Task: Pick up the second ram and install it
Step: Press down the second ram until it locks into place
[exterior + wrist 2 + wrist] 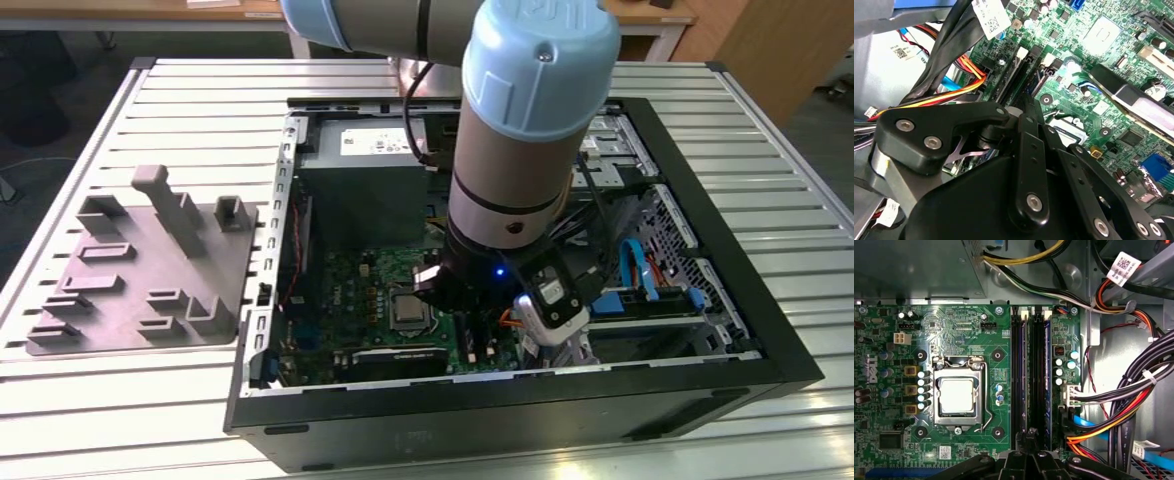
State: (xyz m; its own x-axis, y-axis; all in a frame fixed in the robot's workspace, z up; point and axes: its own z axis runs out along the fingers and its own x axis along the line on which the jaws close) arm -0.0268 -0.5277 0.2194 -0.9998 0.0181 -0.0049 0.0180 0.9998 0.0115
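Observation:
My gripper (470, 322) reaches down inside the open computer case (507, 405), low over the green motherboard (360, 280). In both wrist views its black fingers are drawn close together, gripper (1032, 432) and gripper (1026, 102), right above the long dark ram slots (1024, 375) beside the processor socket (956, 397). The slots (1021, 70) run away from the fingertips. I cannot make out the ram apart from the dark slots, so I cannot tell whether a stick is pinched between the fingers or seated below them.
A bundle of black, orange and yellow cables (1134, 405) hangs close beside the slots. The power supply (367, 150) fills the case's far end, and a drive cage with blue cables (638, 285) stands on the exterior view's right. A grey fixture plate (134, 270) lies on the slatted table.

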